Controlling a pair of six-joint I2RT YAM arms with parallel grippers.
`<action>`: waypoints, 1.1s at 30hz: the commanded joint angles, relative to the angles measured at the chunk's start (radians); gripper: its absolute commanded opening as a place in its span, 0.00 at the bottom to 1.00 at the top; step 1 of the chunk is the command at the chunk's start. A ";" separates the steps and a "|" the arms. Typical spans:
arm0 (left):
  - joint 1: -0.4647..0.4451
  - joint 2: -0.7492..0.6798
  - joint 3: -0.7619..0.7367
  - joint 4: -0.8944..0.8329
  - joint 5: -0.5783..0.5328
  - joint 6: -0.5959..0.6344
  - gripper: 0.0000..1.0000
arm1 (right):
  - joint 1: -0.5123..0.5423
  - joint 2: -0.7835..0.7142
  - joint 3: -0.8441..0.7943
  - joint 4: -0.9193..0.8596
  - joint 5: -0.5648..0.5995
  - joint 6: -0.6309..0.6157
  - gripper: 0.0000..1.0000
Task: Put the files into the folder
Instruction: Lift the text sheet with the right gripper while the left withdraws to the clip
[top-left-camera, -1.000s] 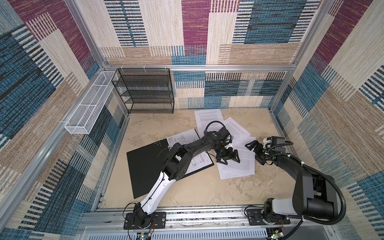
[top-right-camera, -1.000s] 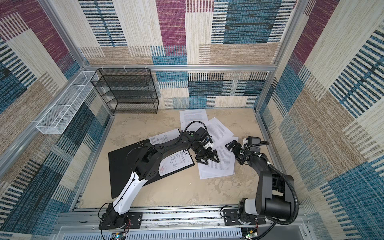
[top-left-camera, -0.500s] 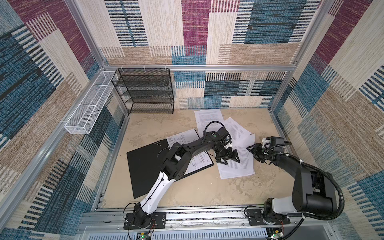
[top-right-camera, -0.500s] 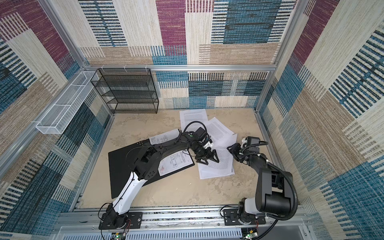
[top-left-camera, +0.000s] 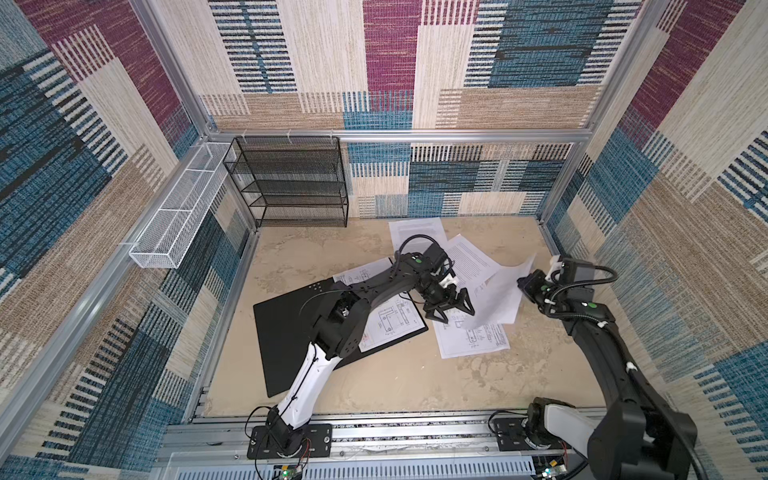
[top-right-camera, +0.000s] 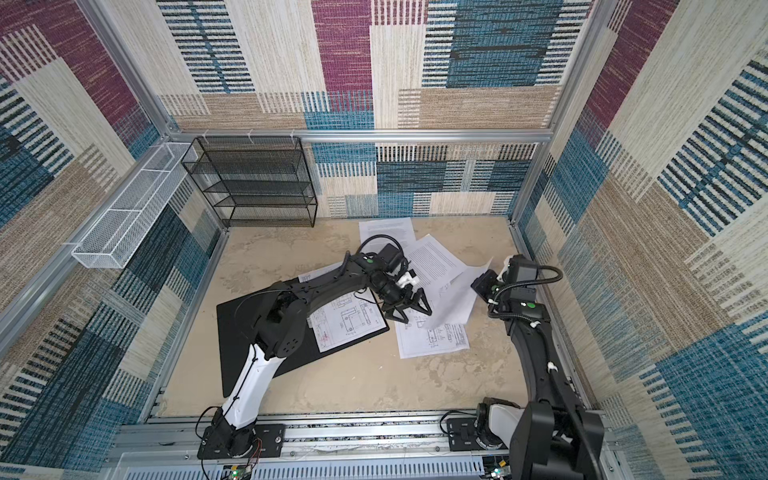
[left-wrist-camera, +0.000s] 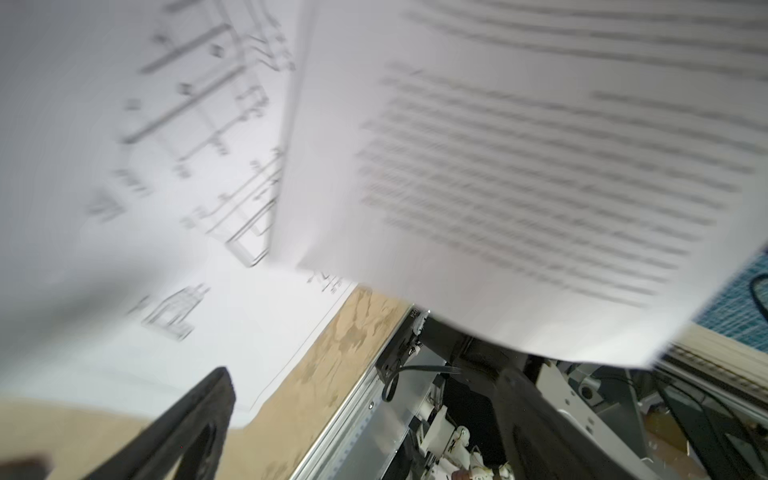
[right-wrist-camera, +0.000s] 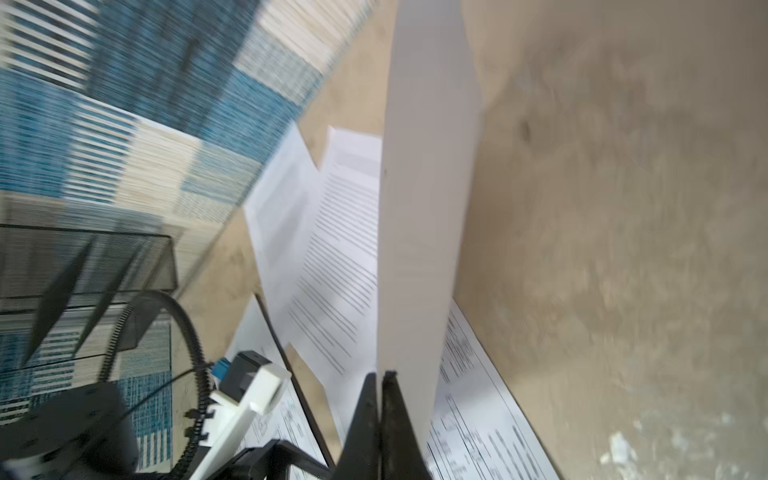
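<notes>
The folder (top-left-camera: 286, 332) (top-right-camera: 249, 332) lies open, black inside up, with a drawing sheet (top-left-camera: 390, 322) on its right half. More files lie to its right: two text sheets (top-left-camera: 415, 232) (top-left-camera: 469, 257) and a drawing sheet (top-left-camera: 473, 340) (left-wrist-camera: 145, 166). My right gripper (top-left-camera: 524, 284) (right-wrist-camera: 382, 386) is shut on the edge of another text sheet (top-left-camera: 496, 297) (right-wrist-camera: 424, 208) (left-wrist-camera: 519, 166), which hangs lifted and tilted above the table. My left gripper (top-left-camera: 451, 309) (top-right-camera: 409, 309) (left-wrist-camera: 365, 436) stands open over the loose drawing sheet, holding nothing.
A black wire-mesh rack (top-left-camera: 291, 183) stands at the back left. A white wire basket (top-left-camera: 178, 216) hangs on the left wall. Metal frame rails (top-left-camera: 374, 419) border the beige table at the left, right and front.
My right gripper moved onto the text sheet's right edge, shut on it and raised that side off the table. The left gripper has risen a little.
</notes>
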 joint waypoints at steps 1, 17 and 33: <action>0.098 -0.344 -0.115 -0.030 -0.082 0.017 0.97 | 0.002 -0.034 0.055 -0.160 0.078 -0.049 0.00; 0.781 -0.726 -0.723 -0.080 -0.197 0.107 0.97 | 0.544 0.287 0.544 -0.069 0.000 -0.053 0.00; 0.861 -0.565 -0.771 -0.095 -0.366 0.153 0.97 | 0.699 0.583 0.538 0.094 -0.139 -0.060 0.00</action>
